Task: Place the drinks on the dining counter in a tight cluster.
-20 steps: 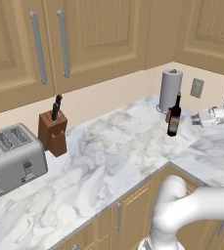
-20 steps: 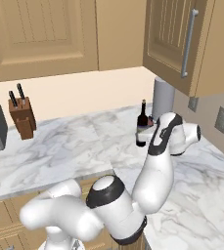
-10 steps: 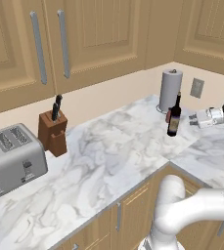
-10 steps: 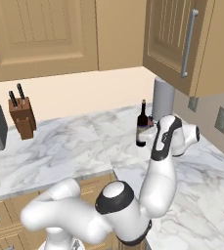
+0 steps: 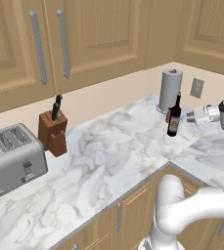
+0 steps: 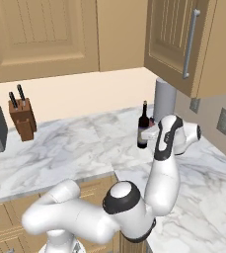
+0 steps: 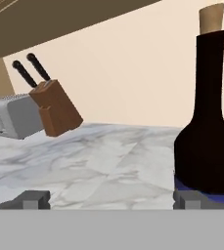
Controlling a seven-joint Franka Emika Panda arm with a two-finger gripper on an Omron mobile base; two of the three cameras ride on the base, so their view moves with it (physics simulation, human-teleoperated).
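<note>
1. Hand view, bottom edge: gripper (image 7: 111, 199) spread wide, holding nothing, tips level with the top of the wine bottle's label at right of frame; one tip overlapping the bottle's body, contact hard to judge.
2. Left base view, right side: same bottle (image 5: 174, 117) upright on the marble counter (image 5: 113, 161), just beside the paper towel roll (image 5: 170, 91); hand reaching in sideways from the right edge, probably lined up for a grasp around the body.
3. Far left of frame: knife block (image 5: 53, 131) and toaster (image 5: 11, 159), well apart from the bottle.
4. Right base view, centre: bottle (image 6: 143, 126) partly behind the arm.
</note>
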